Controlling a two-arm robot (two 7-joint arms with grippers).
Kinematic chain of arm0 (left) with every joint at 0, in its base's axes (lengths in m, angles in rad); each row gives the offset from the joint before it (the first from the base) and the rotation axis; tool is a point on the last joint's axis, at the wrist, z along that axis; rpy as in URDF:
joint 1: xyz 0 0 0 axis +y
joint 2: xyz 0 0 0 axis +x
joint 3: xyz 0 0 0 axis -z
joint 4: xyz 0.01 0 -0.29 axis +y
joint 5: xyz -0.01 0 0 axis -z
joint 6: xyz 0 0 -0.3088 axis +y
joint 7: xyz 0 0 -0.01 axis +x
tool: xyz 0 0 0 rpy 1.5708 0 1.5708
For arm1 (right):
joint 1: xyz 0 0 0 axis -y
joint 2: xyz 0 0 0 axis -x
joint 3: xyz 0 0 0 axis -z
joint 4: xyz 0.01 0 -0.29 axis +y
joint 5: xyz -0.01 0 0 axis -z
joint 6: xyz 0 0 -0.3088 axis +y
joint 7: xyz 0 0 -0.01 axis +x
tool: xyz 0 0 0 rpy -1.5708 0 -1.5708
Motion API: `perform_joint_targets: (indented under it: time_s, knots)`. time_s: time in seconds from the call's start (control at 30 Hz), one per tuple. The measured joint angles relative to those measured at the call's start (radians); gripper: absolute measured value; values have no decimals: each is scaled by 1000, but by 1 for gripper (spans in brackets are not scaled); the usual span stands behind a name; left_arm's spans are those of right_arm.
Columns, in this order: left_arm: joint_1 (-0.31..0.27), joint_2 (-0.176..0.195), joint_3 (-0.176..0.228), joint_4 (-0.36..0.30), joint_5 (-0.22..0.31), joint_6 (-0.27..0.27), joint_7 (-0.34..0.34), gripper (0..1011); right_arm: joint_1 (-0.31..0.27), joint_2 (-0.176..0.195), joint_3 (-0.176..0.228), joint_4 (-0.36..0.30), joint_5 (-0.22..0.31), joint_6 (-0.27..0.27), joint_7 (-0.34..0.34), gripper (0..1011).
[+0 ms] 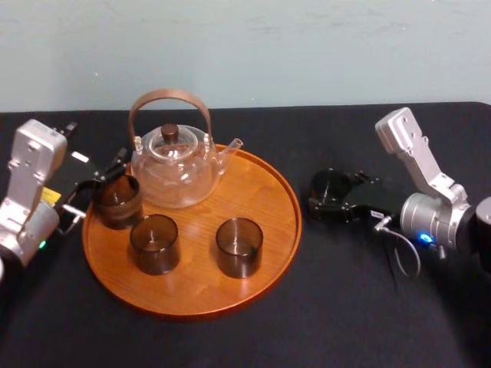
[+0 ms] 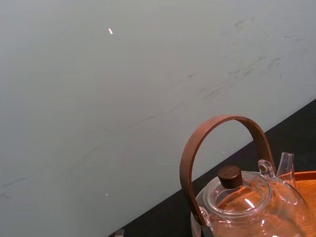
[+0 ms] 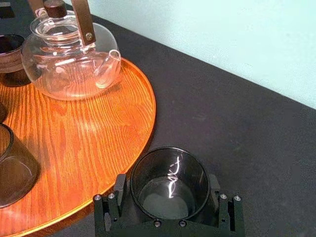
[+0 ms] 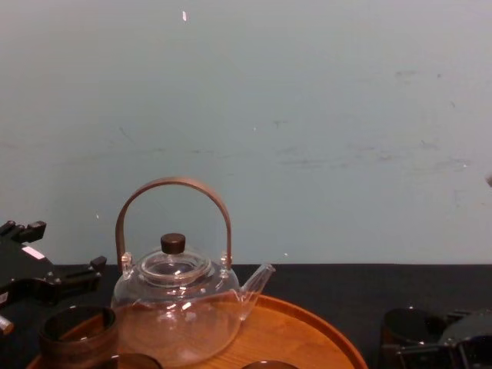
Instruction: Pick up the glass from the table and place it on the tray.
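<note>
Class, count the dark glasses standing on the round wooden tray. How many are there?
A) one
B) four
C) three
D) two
C: the tray holds a rear-left glass, a front-left glass and a front-right glass; the fourth glass is off it, between the right gripper's open fingers.

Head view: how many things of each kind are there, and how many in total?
Dark glasses: 4 (three on the tray among them; one off it between the right gripper's open fingers; left gripper beside the leftmost)
Glass teapot: 1
Tray: 1
Total: 6
</note>
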Motion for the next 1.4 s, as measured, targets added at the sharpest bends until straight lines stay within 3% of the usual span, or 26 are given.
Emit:
perform_joint_targets:
  time_s: [0.43, 0.67, 1.23, 1.4]
  knots:
    - [0, 0, 0, 0, 0, 0, 0, 1001, 4, -3, -4, 2, -10, 3, 0, 1002]
    - [0, 0, 0, 0, 0, 0, 0, 1001, 3, -3, -3, 1, -8, 2, -1, 903]
    - [0, 0, 0, 0, 0, 0, 0, 1001, 2, -1, -2, 0, -6, 1, 0, 904]
    - [0, 0, 0, 0, 0, 0, 0, 1001, -16, 14, 14, -23, 10, -2, 14, 903]
